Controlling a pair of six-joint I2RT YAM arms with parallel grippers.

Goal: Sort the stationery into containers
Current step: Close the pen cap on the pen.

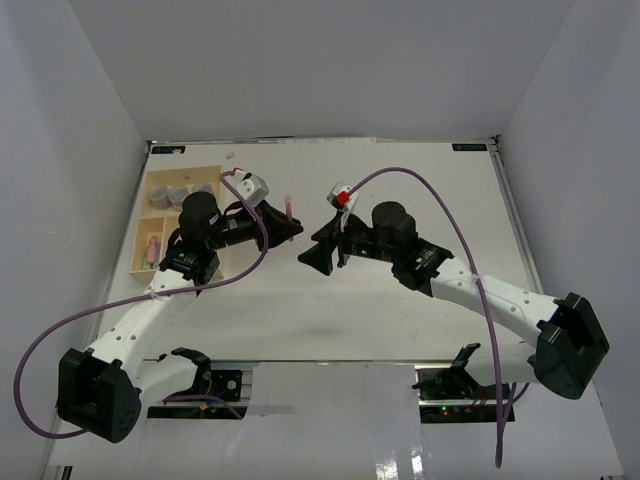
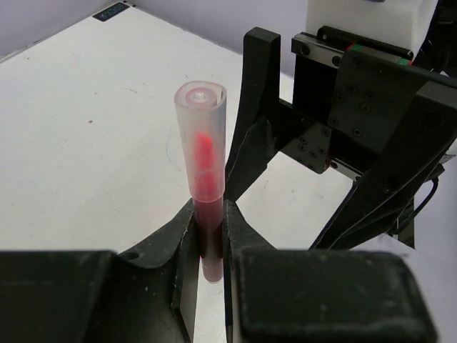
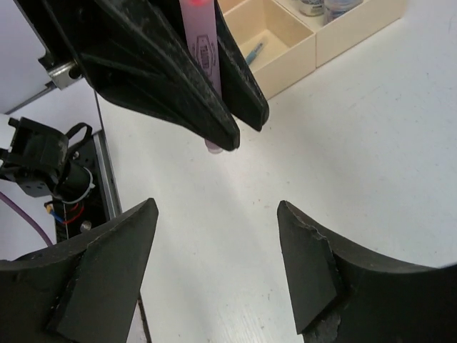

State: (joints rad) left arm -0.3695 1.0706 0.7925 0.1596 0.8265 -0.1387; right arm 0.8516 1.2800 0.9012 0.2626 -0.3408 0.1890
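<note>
My left gripper is shut on a pink-red pen with a clear cap, holding it upright above the table. The pen also shows in the top view and in the right wrist view. My right gripper is open and empty, facing the left gripper from close by on the right. The cream tray lies at the far left. Three round pots sit in its long section and a pink pen in a small one. A blue pen lies in another compartment.
The tray's near wall shows in the right wrist view, behind the left gripper's black fingers. The right gripper's black body fills the right of the left wrist view. White walls enclose the table on three sides.
</note>
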